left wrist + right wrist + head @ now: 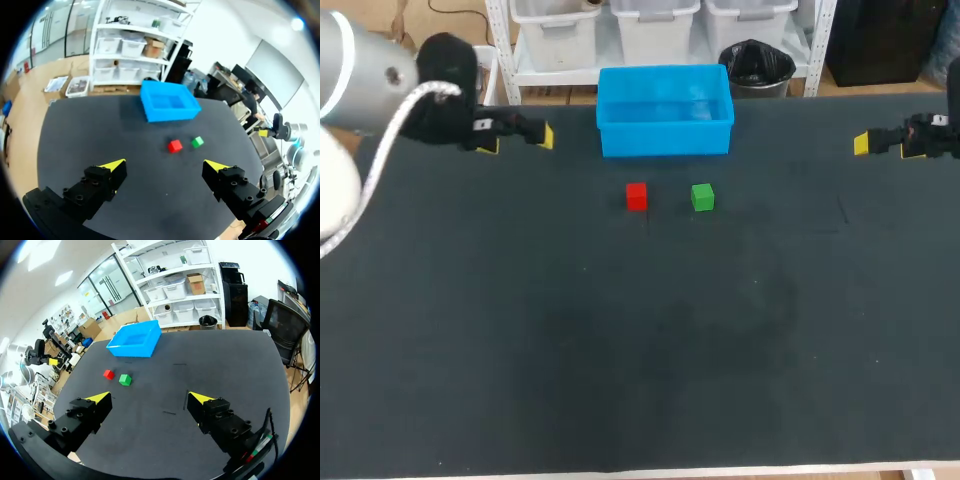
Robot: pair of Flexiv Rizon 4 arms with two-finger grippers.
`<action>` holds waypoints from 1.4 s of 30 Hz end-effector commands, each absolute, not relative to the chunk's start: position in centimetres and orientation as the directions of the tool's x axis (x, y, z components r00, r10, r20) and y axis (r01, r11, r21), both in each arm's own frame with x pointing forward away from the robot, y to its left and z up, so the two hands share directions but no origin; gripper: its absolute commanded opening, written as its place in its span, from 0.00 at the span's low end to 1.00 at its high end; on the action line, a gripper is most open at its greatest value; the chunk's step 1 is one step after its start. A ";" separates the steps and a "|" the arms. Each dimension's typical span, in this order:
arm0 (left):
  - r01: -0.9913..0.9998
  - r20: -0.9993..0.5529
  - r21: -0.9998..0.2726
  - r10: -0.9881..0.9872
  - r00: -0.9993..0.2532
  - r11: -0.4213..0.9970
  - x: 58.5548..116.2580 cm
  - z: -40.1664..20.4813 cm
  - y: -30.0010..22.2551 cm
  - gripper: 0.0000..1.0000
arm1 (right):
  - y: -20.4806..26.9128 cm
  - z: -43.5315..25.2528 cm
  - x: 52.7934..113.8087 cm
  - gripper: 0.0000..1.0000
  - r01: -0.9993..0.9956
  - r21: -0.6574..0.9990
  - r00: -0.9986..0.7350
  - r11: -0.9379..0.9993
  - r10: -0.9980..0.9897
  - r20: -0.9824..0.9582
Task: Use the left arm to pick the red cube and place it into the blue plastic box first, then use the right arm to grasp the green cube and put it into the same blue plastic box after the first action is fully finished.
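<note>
A small red cube lies on the black table just in front of the blue plastic box, with a green cube close to its right. Nothing shows inside the box. My left gripper hovers open at the far left, level with the box. My right gripper hangs open at the far right edge. In the left wrist view the red cube and green cube lie well ahead of the open gripper. The right wrist view shows the green cube, the red cube and the box far ahead of its open gripper.
The black table stretches wide in front of the cubes, down to its near edge. The box stands against the table's far edge.
</note>
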State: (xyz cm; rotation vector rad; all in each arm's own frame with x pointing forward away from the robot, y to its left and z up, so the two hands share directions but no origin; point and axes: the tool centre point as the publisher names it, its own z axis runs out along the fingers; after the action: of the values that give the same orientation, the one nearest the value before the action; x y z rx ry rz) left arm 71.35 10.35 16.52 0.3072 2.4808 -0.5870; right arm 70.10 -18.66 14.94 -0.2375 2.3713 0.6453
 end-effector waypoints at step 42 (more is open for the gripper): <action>0.019 -0.201 0.064 0.031 -0.979 0.998 77.4 12.6 0.2 1.00 | -18.6 14.9 70.1 1.00 -0.327 0.388 -0.766 0.862 -0.002 -0.643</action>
State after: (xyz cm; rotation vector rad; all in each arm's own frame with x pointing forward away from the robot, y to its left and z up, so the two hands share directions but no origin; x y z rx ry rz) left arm 76.73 0.83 12.66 0.0540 2.9004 -0.0341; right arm 70.10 -18.66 14.94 -0.2375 2.3714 0.6453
